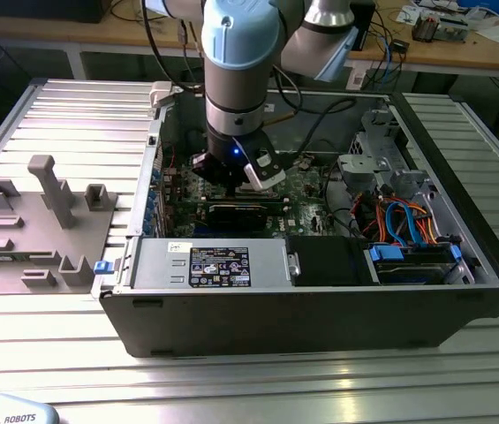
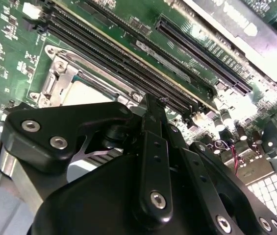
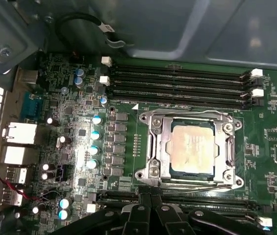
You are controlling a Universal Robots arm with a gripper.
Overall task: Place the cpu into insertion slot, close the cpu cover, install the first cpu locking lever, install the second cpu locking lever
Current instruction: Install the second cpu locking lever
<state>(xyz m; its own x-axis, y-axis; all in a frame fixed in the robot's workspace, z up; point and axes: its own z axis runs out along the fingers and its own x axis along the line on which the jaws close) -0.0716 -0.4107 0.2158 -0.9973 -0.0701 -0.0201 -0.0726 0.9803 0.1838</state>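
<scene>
In the first wrist view, the black gripper (image 3: pixel 145 215) is cut off at the frame edge; its fingers are pressed together. Just beyond it, the cpu (image 3: pixel 192 149), a flat square with a matte silvery top, sits in the insertion slot (image 3: pixel 165 149). The thin, shiny cpu cover (image 3: pixel 229 147) frames it, lying closed. Farther off run long black memory slots (image 3: pixel 177 83) on the green motherboard (image 3: pixel 74 127).
</scene>
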